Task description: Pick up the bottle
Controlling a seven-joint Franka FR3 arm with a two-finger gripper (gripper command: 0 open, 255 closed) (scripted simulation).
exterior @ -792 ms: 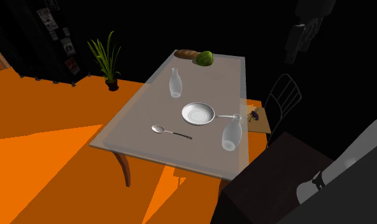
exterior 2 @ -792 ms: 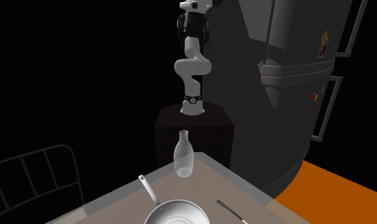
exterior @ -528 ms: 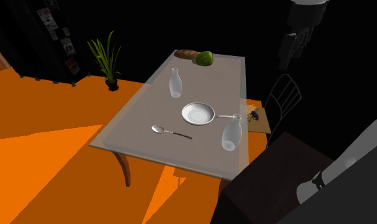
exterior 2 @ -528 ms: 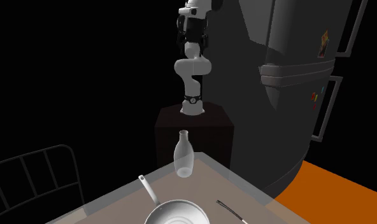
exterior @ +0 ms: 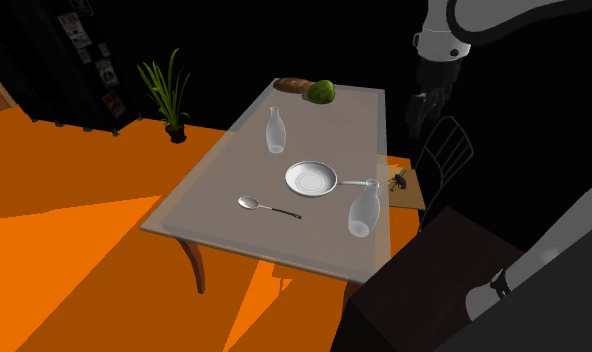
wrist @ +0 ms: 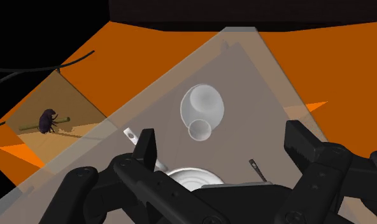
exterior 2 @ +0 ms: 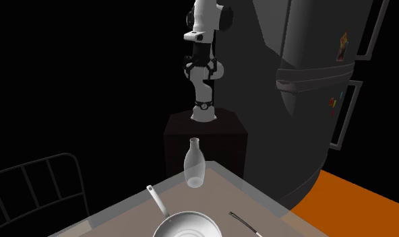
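Two clear bottles stand upright on the glass-topped table (exterior: pixel 224 190). The near bottle (exterior: pixel 363 211) is by the table edge closest to the stand; it is also the bottle (exterior 2: pixel 194 163) in the second exterior view. The far bottle (exterior: pixel 275 130) stands toward the table's other end. My black gripper (exterior: pixel 417 120) hangs high in the air, off to the shoulder view's right of the table and above the chair. In the wrist view the gripper (wrist: pixel 223 145) is open, its fingers (wrist: pixel 146 147) spread wide, and the near bottle (wrist: pixel 202 109) is far below it, seen from above.
A round pan (exterior: pixel 311 179) with a handle sits mid-table, a spoon (exterior: pixel 268 208) beside it. Bread and a green fruit (exterior: pixel 321 92) lie at the far end. A wire chair (exterior: pixel 445 150) stands beside the table, a potted plant (exterior: pixel 166 95) beyond. A dark fridge (exterior 2: pixel 313 101) rises behind the stand (exterior 2: pixel 205 138).
The arm has swung down: the gripper dropped lower and shifted toward the shoulder view's left, closer to the table. Nothing on the table moved.
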